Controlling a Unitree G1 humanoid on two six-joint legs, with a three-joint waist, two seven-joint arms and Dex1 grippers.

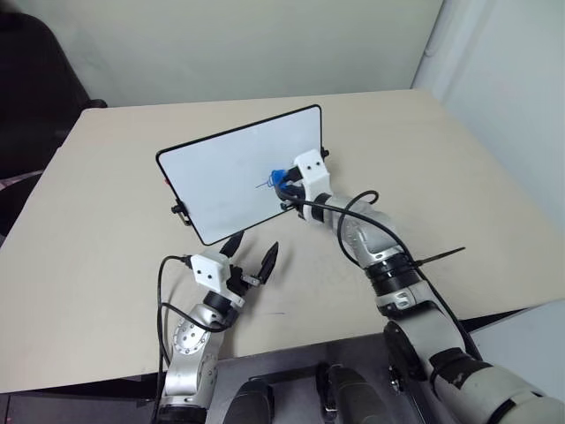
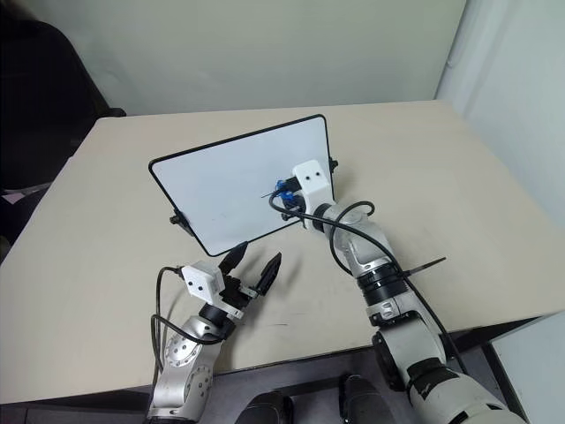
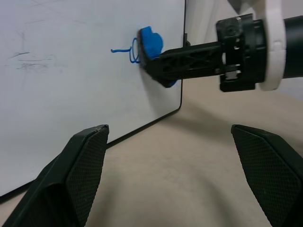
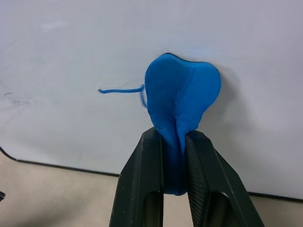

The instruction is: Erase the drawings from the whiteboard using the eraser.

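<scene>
Blue eraser (image 4: 182, 97) is clamped in the right gripper (image 4: 176, 142) and pressed against the whiteboard (image 1: 229, 177), partly covering the drawings (image 3: 128, 49). Below the whiteboard, the left gripper (image 1: 252, 253) is held spread, empty.

On the beige counter (image 2: 459, 177) the black-framed whiteboard (image 2: 221, 181) stands tilted. The right claw (image 2: 281, 192) presses the blue eraser (image 2: 284, 186) against its face beside the drawings (image 2: 268, 194). The left claw (image 2: 254, 263) hovers spread, near the board's lower edge.
</scene>
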